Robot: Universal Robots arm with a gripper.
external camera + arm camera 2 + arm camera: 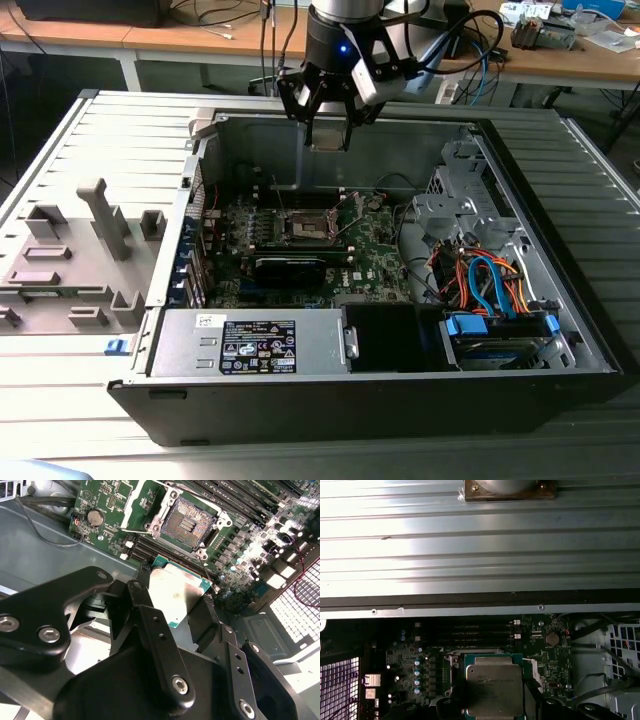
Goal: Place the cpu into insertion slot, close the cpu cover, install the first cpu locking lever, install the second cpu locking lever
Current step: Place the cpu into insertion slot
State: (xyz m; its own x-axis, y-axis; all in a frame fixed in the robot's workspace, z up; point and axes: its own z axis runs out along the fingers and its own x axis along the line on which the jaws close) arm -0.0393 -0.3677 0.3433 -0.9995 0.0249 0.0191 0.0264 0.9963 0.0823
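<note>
My gripper (328,128) hangs above the back of the open computer case, shut on the cpu (328,134), a flat square chip with a silvery top and a green edge. In both wrist views the cpu (175,592) (495,687) sits clamped between the black fingers (145,580), held in the air above the green board. The insertion slot (310,228) (187,522) lies bare on the board, its dark centre ringed by a silvery rim. The cpu cover (136,504) stands swung up beside the slot. In the first wrist view the cpu hides most of the slot.
The case walls (330,125) ring the board. A grey power supply (255,342) fills the front, with a drive cage and blue and orange cables (490,285) at the exterior view's right. A long black block (290,266) lies in front of the slot. A grey fixture (70,255) sits outside.
</note>
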